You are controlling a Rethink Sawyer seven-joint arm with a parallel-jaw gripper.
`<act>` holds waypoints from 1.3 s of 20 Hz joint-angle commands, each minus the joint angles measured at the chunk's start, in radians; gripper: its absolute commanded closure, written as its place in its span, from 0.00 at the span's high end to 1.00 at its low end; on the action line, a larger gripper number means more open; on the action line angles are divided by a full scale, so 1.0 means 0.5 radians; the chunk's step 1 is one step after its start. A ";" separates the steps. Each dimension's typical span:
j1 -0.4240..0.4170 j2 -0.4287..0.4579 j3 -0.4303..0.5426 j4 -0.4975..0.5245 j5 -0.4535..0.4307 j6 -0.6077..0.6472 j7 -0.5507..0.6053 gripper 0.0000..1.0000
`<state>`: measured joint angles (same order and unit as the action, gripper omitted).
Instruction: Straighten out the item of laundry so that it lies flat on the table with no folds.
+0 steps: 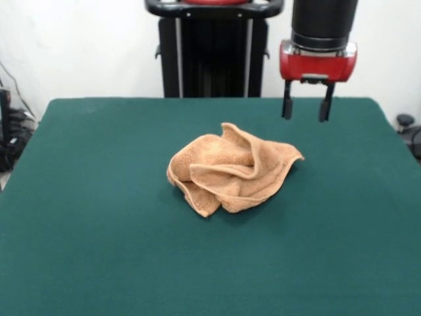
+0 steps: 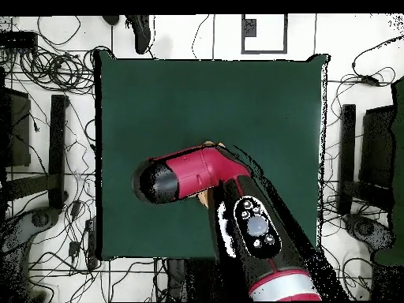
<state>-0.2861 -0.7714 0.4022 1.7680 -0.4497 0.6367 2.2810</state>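
Note:
The tan-orange towel lies crumpled in a heap near the middle of the dark green table, with folds and one corner pointing right. My gripper hangs above the table, behind and to the right of the towel, clear of it. Its two black fingers stand apart and hold nothing. In the overhead view the red and black arm covers most of the towel; only small slivers of the towel show at the arm's edge. The gripper itself is hidden under the arm there.
The robot's black pedestal stands at the table's far edge. Cables and stands surround the table on the floor. Bare green cloth lies on all sides of the towel.

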 commanded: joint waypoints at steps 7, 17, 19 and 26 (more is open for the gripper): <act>-0.399 0.154 0.585 0.133 -0.287 0.155 -1.086 1.00; -0.498 0.258 0.641 0.079 -0.370 0.187 -1.231 1.00; -0.489 0.231 0.650 0.099 -0.373 0.230 -1.254 1.00; -0.493 0.103 0.604 0.387 -0.447 -0.030 -0.998 1.00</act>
<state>-0.5496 -0.7270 0.6332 1.8087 -0.6108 0.6411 1.9512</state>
